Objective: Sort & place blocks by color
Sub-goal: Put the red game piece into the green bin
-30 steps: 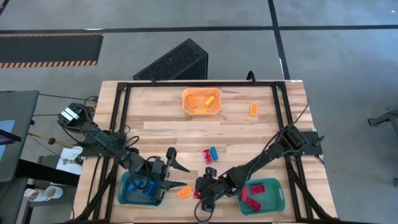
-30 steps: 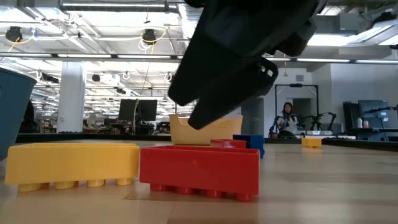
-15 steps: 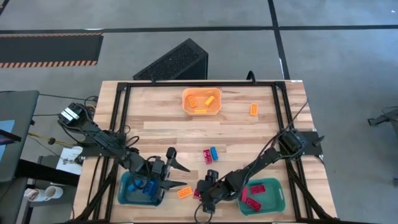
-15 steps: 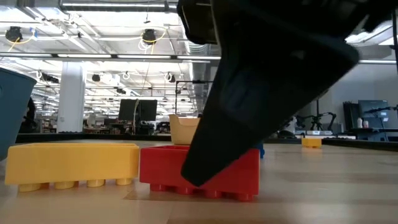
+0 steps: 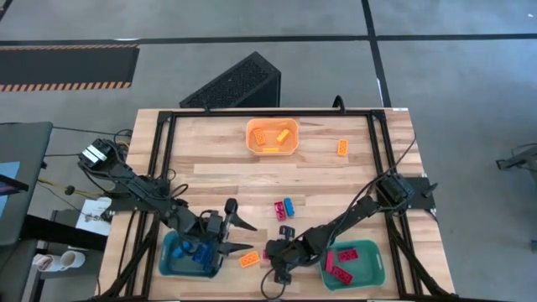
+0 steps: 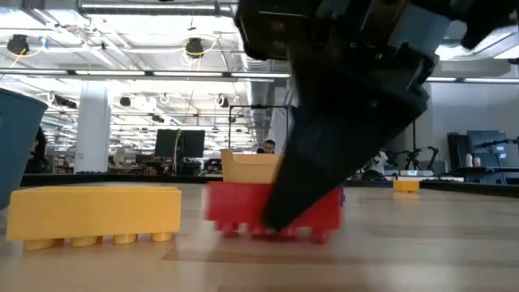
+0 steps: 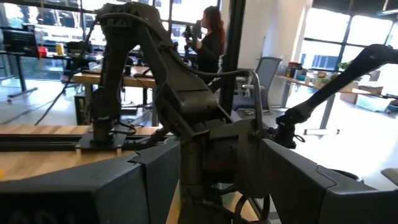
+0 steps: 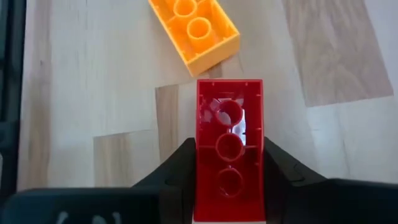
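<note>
A red block [image 8: 229, 118] lies studs down near the table's front edge, with my right gripper [image 8: 229, 149] shut on it. Beside it, an orange block [image 8: 194, 31] rests studs down on the wood, also seen in the low view [image 6: 93, 212]. A red block [image 5: 279, 210] and a blue block [image 5: 289, 205] lie together mid-table. Another orange block [image 5: 342, 148] lies at the far right. My left gripper [image 5: 238, 228] hangs open over the edge of the left teal bin [image 5: 172, 262], holding nothing. My right gripper pinches the red block's two long sides [image 8: 201, 134] between its two fingers [image 8: 180, 168], at the end nearer the wrist. The fingers slant down and lie along the block. The block's hollow underside faces up, level; whether it is clear of the table I cannot tell.
An orange bin [image 5: 272, 151] with orange blocks stands at the far middle. The right teal bin [image 5: 379, 270] holds red blocks and the left teal bin holds blue ones. A black frame [image 5: 159, 159] runs along the table's edges. Bare wood lies between the bins.
My right gripper has come down over the red block and shut on its sides. In the low view the red block has shifted a little away from the orange one and shows blurred.
</note>
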You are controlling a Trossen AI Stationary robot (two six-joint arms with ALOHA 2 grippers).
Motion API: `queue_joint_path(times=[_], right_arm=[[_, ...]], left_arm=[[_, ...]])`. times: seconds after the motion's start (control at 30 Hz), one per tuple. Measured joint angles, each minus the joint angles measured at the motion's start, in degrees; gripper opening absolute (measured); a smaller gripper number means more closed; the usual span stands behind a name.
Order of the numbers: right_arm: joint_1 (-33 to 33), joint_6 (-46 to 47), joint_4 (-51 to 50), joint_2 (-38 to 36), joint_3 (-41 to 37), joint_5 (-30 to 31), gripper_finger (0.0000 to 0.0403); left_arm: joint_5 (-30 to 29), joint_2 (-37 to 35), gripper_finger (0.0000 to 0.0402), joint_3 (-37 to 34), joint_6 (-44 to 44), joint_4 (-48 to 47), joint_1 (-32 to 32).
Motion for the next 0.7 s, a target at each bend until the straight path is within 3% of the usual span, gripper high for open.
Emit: queue_joint_path(times=[0.17,0.4,0.53,0.7], right_arm=[[1.78,0.31,-3.33,-4.62,-0.29,0.44,0.0126],[7.84,4.57,-17.52,-15.51,-0.12,11.58,0.0148],[13.73,11.3,-24.67,-20.48,-0.1,15.15,0.0157],[21.18,25.23,-34.2,-22.92,-0.08,14.79,0.0138]], left_arm=[[-1.22,-0.01,0.0206,-0.02,-3.82,-2.7,0.0],[-0.98,-0.04,0.0206,0.0,-3.52,0.88,-0.91],[-0.98,-0.04,0.0206,0.0,-1.87,0.87,-1.38],[-1.25,-0.04,0.0206,0.0,-2.17,0.74,-1.3]])
